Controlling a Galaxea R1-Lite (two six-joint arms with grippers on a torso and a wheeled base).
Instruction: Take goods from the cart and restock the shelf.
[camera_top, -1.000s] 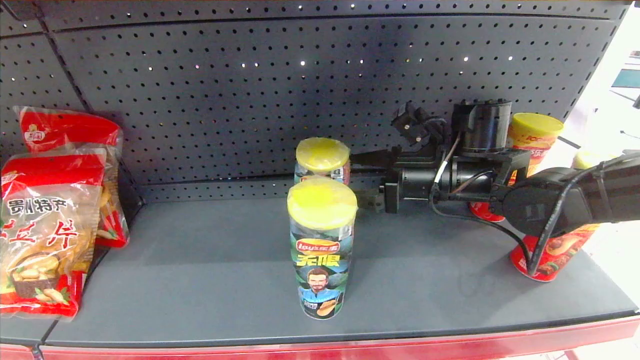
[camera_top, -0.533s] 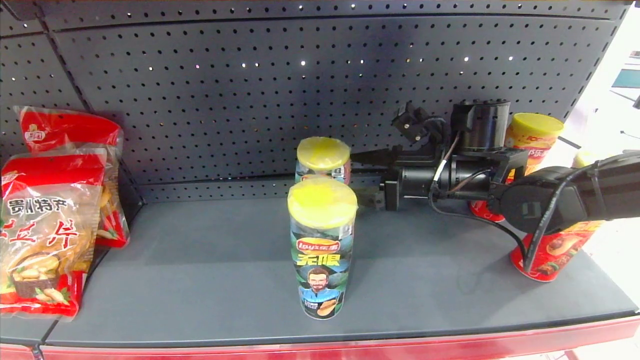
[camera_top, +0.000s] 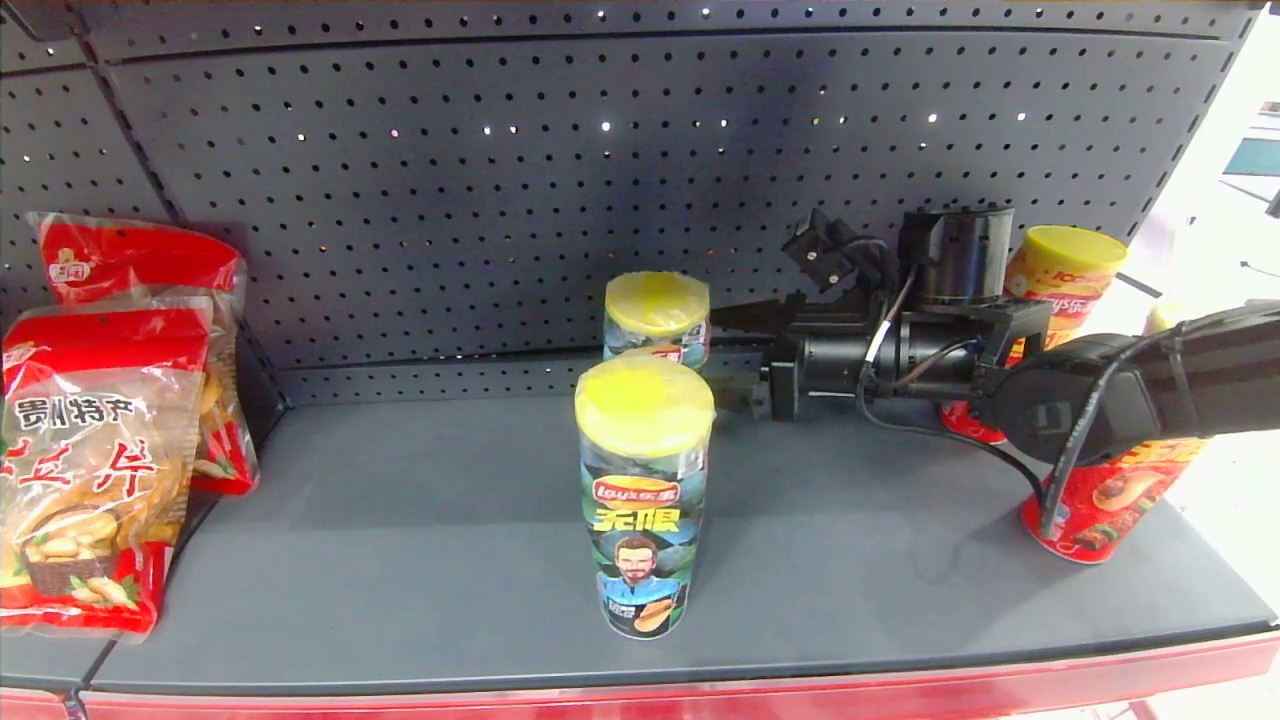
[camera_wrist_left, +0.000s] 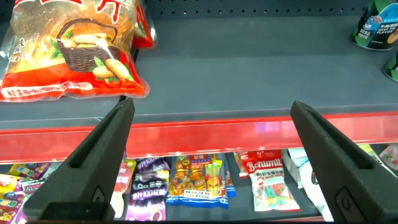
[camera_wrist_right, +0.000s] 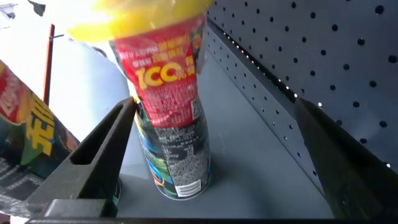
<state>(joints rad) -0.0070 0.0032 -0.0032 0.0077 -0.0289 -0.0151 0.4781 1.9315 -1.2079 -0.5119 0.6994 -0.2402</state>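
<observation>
Now the right gripper (camera_top: 722, 358) is deep on the shelf (camera_top: 400, 560), close to the wall with holes (camera_top: 450, 200) at the back. Its arm comes in from the right side. Its two fingers are spread wide apart. A green chip can with a yellow lid, the back can (camera_top: 657, 322), stands up straight just by the finger tips. In the right wrist view the back can (camera_wrist_right: 171, 124) sits in the gap between the two fingers. I cannot tell if a finger touches it. The fingers are not squeezing it.

Another green chip can with a yellow lid, the front can (camera_top: 645, 500), stands in front of the back can, nearer the red edge (camera_top: 640, 690) of the shelf. The two cans are close, one behind the other.

On the right end of the shelf stand two red cans. One red can (camera_top: 1065, 270) is at the back, and the other red can (camera_top: 1110, 505) is at the front, partly behind the arm.

On the left end are two red snack bags (camera_top: 90, 470), one leaning behind the other.

The left gripper (camera_wrist_left: 212, 106) is low, in front of the red edge of the shelf. Its fingers are wide apart too, and they hold nothing. Below it, small bright packets (camera_wrist_left: 199, 180) lie on a lower shelf.
</observation>
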